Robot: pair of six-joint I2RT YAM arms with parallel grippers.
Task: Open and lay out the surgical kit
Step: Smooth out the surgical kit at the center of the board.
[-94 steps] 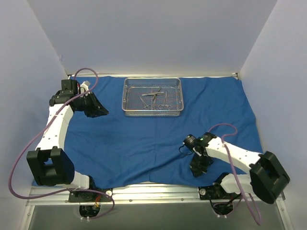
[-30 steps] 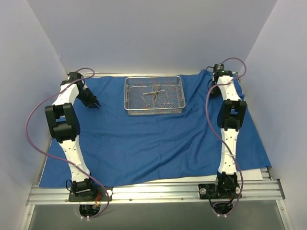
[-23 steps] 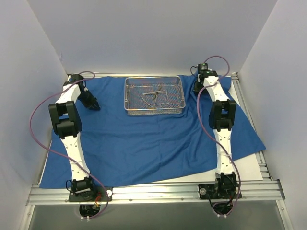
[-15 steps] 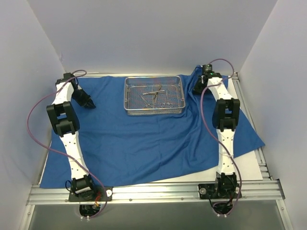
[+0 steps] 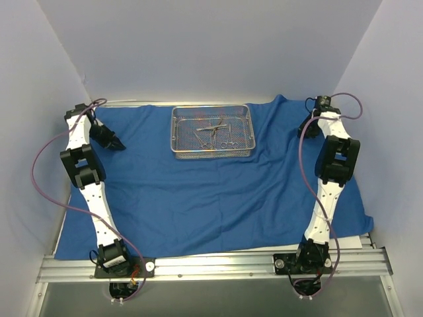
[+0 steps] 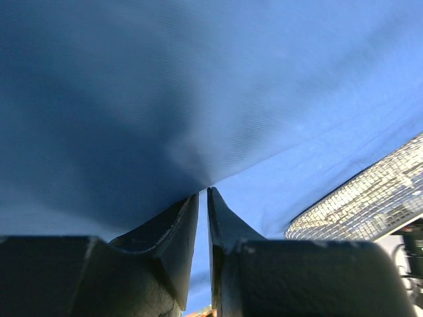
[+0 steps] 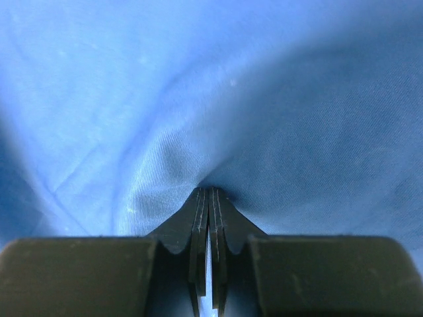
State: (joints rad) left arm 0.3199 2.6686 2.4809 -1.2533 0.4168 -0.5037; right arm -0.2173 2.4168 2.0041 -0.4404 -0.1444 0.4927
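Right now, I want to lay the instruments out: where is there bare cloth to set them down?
The wide cloth wrap from the mesh tray to its near edge is bare. Narrower strips flank the tray, up to the left claw and right claw, both pinching cloth. Only the tray is crowded, with instruments.

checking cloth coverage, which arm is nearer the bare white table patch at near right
Right. The right arm rises just beside the patch; the left arm stands far across the cloth.
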